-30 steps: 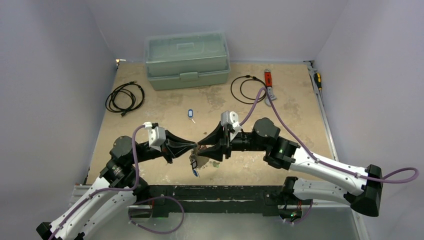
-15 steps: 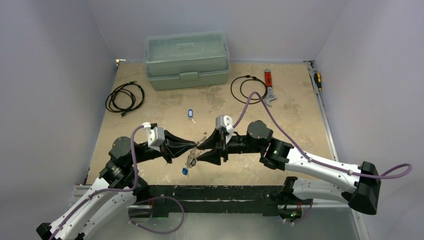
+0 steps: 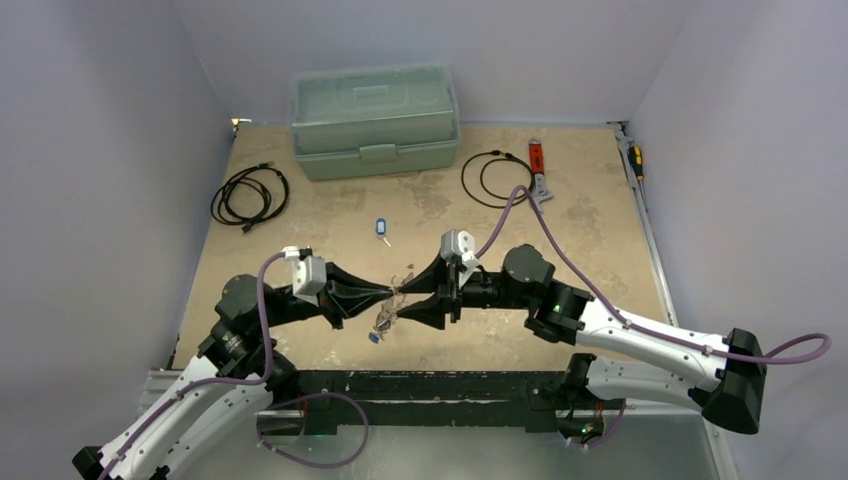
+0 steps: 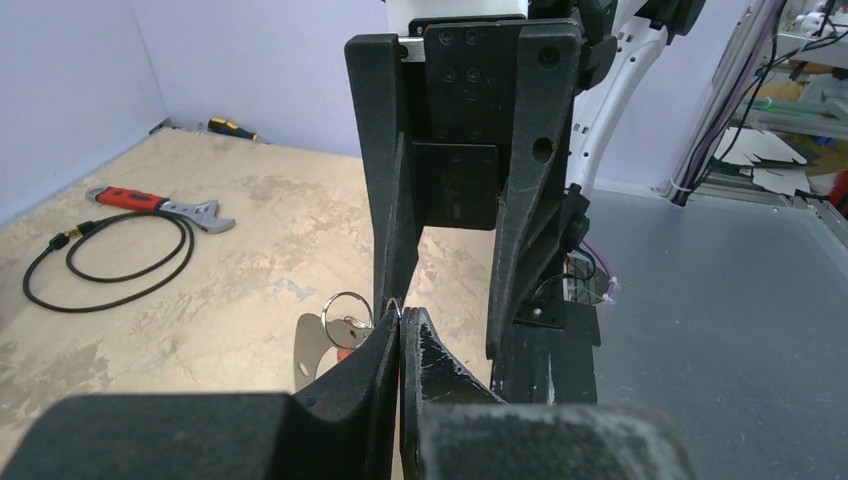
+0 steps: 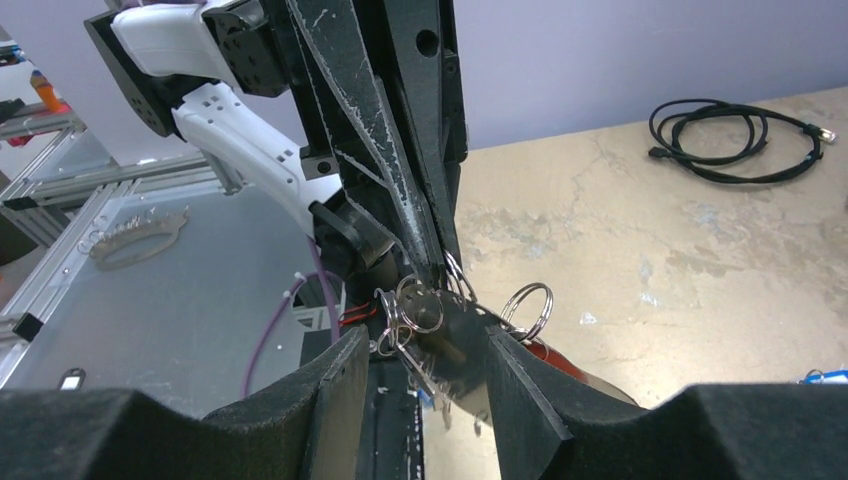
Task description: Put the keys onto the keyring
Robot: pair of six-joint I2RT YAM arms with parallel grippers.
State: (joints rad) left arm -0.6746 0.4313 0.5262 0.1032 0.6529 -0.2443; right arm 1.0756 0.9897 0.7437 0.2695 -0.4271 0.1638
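Left of centre, left end effector (image 3: pixel 393 293): clamped on the keyring (image 5: pixel 528 302) wire, off the worktop (image 3: pixel 300 220).
keyring: dangles mid-frame between both arms; probably light, stiff, slippery, so pinch the wire itself.
right end effector (image 3: pixel 402 304): fingers spread, straddling it, gripping nothing.

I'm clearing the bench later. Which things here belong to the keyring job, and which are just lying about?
Job: keyring in the shut left gripper, keys hanging from it, loose blue key, open right gripper.
Lying about: green toolbox, two black cables, red-handled wrench, screwdriver.
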